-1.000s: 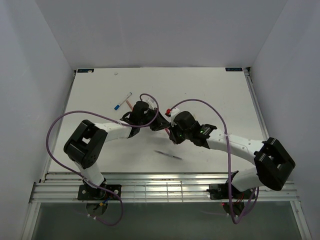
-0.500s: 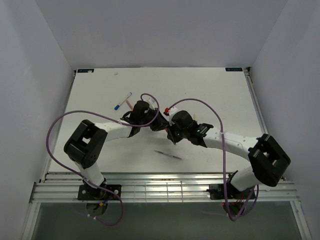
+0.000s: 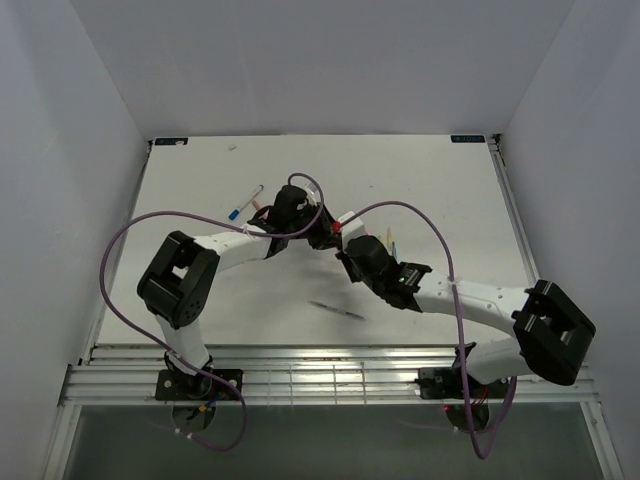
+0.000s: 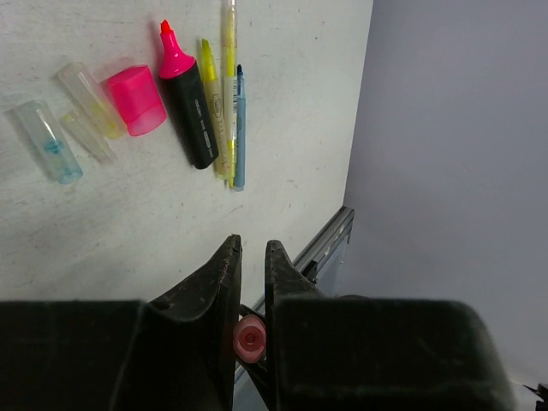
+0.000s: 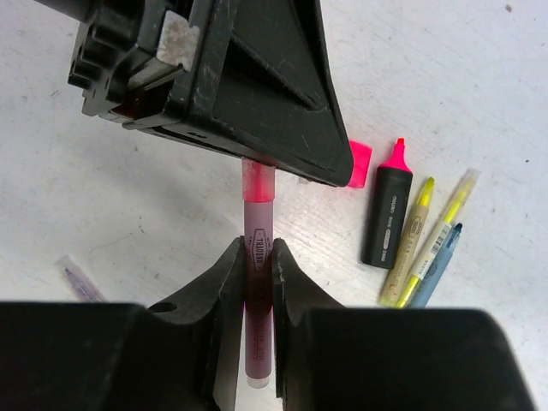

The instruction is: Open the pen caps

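left fingers (image 4: 221, 287) farther, apparently on cap (image 4: 249, 337)

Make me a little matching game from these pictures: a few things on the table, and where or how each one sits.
Things:
1. pink pen
2. black marker
3. pink cap
4. white pen

States:
a. lies uncapped, pink tip bare
b. clamped by the left tool and the right tool
c. lies apart, toward the table's left side
d. lies loose next to the marker

Pairs: 1-b, 2-a, 3-d, 4-c
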### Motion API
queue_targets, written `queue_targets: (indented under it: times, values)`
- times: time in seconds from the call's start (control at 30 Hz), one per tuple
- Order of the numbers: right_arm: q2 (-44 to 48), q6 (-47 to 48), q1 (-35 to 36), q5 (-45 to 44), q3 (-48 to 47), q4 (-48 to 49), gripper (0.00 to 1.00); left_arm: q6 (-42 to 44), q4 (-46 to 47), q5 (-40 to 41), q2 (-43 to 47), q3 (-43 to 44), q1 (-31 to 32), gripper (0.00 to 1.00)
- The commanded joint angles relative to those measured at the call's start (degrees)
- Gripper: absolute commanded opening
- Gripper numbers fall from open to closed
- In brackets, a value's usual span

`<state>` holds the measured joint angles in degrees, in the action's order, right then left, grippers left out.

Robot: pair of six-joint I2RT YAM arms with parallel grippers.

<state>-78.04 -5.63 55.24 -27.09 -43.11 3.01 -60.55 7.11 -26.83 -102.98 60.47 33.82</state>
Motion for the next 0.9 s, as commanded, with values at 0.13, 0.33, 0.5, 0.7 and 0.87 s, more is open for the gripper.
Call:
queue_targets:
  times: [0.13,0.33,0.5,0.7,0.87]
  values:
    - [5.3,2.4,-9.1,14.9,4.2,-4.6,0.08,-3.2,11.7,1.1,3.9,-1.8,-5.9,0.0]
    - [9.0,0.4,-20.4,42.6,7.6,0.6,0.08,3.6,14.8,-1.6,7.0,-6.5,-6.2,0.0]
    - [9.2,-0.4,-22.0,42.8,7.4,0.0,0.08,6.0,14.9,0.6,8.2,-11.2,-6.3,0.0]
    - [9.8,-4.8,-25.5,27.7,6.6,-5.8,0.08,7.1,10.2,-1.1,3.1,-9.4,-6.3,0.0]
    - [7.6,-7.3,-29.8,23.7,5.2,-8.1,0.08,7.1,10.3,-1.1,-0.7,-9.8,-5.7,0.0]
